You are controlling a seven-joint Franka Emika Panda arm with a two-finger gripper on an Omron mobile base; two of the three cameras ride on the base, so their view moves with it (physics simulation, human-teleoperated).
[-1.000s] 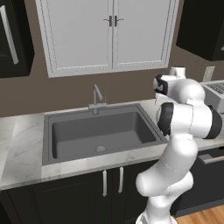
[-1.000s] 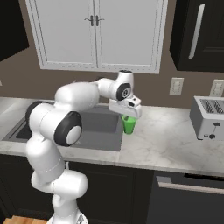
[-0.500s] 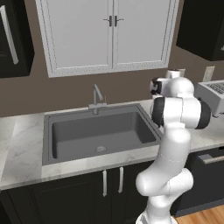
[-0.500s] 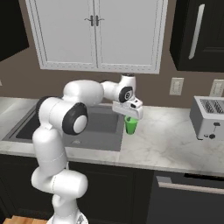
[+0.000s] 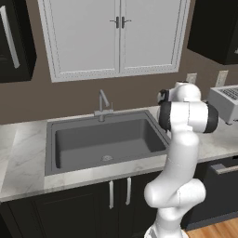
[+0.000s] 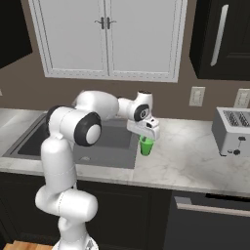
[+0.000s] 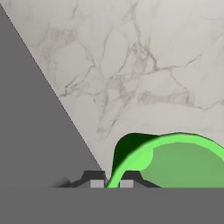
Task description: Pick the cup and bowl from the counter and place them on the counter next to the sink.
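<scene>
cup: the green cup (image 6: 145, 146) hangs upright from the gripper, at the right edge of the sink; whether its base touches the counter cannot be told.
cup, hand view: its rim (image 7: 175, 159) fills the lower right, and the two fingertips sit either side of the wall, one inside and one outside.
gripper: the gripper (image 6: 146, 138) is pinched tight on the cup's rim and points down.
counter: white marble (image 6: 195, 156) lies under and to the right of the cup; the hand view shows its grey veins (image 7: 131, 65) close up.
sink: the right base view shows the dark basin (image 6: 107, 141) partly behind the arm; the left base view shows the whole basin (image 5: 104, 139), its drain and the faucet (image 5: 103, 104).
left base view: the arm (image 5: 183, 139) blocks the cup.
toaster: it stands well right of the cup (image 6: 232, 131).
</scene>
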